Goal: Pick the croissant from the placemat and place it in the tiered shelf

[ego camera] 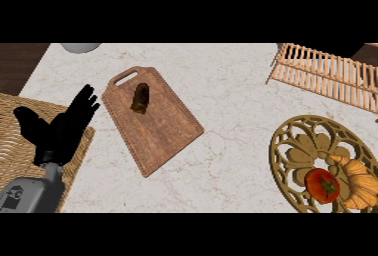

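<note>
Croissant lies on gold placemat beside tomato. We judge it light, flaky, crushable; best held around its thick middle. Left hand spread, resting over woven mat.

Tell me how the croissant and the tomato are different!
The croissant is golden-tan, long and curved; the tomato is red and round with a dark stem spot. The croissant stretches further across than the tomato. It lies at the tomato's right, touching it. Both rest on the gold openwork placemat.
</note>
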`<move>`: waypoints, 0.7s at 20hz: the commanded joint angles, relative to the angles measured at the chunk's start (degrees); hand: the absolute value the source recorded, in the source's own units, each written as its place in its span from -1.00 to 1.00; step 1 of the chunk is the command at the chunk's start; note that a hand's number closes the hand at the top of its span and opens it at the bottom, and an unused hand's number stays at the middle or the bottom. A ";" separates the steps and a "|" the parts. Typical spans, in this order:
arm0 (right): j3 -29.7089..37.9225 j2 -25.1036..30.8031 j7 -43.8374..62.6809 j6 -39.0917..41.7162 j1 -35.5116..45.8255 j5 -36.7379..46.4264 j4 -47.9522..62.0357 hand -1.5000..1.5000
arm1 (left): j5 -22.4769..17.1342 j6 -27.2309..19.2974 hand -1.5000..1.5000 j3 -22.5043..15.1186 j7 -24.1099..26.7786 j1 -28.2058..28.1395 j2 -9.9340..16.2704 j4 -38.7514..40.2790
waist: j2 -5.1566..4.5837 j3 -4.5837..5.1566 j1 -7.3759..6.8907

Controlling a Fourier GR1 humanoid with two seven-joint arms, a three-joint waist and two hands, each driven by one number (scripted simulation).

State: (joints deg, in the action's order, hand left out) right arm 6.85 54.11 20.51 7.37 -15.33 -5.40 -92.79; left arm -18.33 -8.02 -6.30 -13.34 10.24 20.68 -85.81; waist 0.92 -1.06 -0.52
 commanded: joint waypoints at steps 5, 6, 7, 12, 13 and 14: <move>-4.97 -2.19 8.72 -4.35 1.56 6.33 -3.92 -1.00 | 1.22 -2.06 0.00 -1.78 -3.91 -6.10 -2.32 6.89 | -1.28 1.17 0.11; -3.58 -1.49 9.12 -3.83 0.30 5.56 -4.51 -1.00 | 1.46 -1.56 0.00 -1.28 -1.20 -8.20 -2.23 6.54 | -1.05 1.21 0.57; -3.88 -2.00 7.74 -4.21 1.01 6.50 -2.06 -1.00 | -1.98 1.76 0.00 1.62 -2.45 -8.05 0.39 6.70 | -1.25 1.16 -0.29; -5.09 -4.03 7.83 -5.66 0.68 8.39 -3.01 -1.00 | 1.25 -2.31 0.00 -0.72 -3.54 -7.07 -2.81 6.56 | -1.19 1.07 0.65; -7.11 -5.03 10.51 -6.79 1.55 10.21 -3.54 -1.00 | 1.19 -0.58 0.00 -1.24 -2.98 -7.88 -2.10 6.13 | -1.28 1.11 -0.09; -7.73 -6.10 9.32 -7.40 1.10 10.94 -3.35 -1.00 | 0.66 -0.01 0.00 -0.43 -2.39 -6.67 -2.11 7.11 | -1.30 1.10 0.40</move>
State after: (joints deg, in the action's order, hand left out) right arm 1.11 50.06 29.60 1.62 -14.17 3.00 -96.25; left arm -17.33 -8.45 -6.64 -14.24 9.40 18.96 -86.64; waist 1.03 -1.19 -0.03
